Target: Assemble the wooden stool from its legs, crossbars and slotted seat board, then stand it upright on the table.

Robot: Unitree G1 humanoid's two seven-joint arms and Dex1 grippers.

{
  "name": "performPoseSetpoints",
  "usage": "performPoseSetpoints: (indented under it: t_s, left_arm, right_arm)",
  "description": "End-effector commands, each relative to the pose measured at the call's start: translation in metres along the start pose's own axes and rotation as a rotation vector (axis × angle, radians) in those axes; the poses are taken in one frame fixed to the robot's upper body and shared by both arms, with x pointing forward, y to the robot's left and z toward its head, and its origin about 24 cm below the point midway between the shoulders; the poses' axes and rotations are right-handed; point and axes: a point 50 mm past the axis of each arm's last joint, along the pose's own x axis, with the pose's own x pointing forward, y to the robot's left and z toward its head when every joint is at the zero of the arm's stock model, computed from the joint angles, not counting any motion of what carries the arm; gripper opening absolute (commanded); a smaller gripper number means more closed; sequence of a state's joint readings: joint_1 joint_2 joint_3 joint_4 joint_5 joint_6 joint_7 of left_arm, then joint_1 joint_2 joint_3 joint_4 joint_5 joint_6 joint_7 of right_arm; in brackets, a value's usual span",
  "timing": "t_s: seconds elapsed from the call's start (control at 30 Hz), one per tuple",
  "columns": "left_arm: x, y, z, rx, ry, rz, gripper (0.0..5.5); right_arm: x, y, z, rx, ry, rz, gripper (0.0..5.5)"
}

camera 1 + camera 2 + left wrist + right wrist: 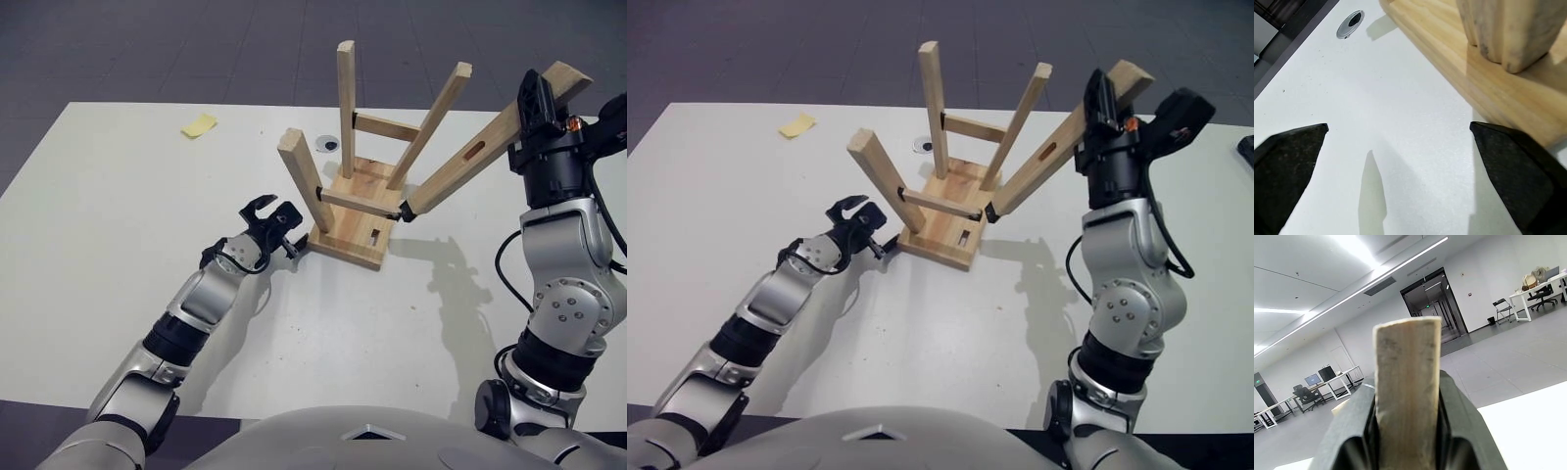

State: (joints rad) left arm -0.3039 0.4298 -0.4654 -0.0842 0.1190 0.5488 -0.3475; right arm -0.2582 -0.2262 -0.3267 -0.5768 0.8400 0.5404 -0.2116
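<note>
White table (118, 245): bears upturned pale wooden stool (358, 220).
My right hand (566, 98): pinching its slotted leg (470, 157).
My left hand (272, 217): spread, beside stool.

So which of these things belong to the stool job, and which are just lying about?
Job: seat board, on the table; four legs pointing up; crossbars between them; right pincer, shut on one leg; left pincer, open beside the seat board.
Lying about: yellow note; round fitting in the table.

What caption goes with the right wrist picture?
Right gripper shut on the end of a wooden stool leg.
</note>
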Motion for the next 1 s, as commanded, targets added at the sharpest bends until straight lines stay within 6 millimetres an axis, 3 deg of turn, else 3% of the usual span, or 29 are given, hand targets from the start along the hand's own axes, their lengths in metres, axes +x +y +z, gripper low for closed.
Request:
performPoseSetpoints:
  t_s: [0.03, 0.8, 0.9, 1.0]
  left_arm:
    - [0.002, -0.020, -0.003, -0.049, 0.008, -0.090, 5.40]
    - [0.016, -0.012, 0.021, -0.161, -0.111, 0.031, 5.40]
    - [0.013, -0.002, 0.024, -0.236, -0.144, 0.094, 5.40]
    - [0.003, 0.025, 0.031, -0.375, -0.258, 0.278, 5.40]
  right_arm:
    - [-0.004, -0.002, -0.009, -0.007, 0.022, -0.019, 1.02]
    - [-0.019, -0.023, -0.029, 0.004, 0.033, -0.170, 1.02]
    - [-0.021, -0.024, -0.034, 0.016, 0.033, -0.189, 1.02]
    - [-0.023, -0.028, -0.040, 0.033, 0.019, -0.219, 1.02]
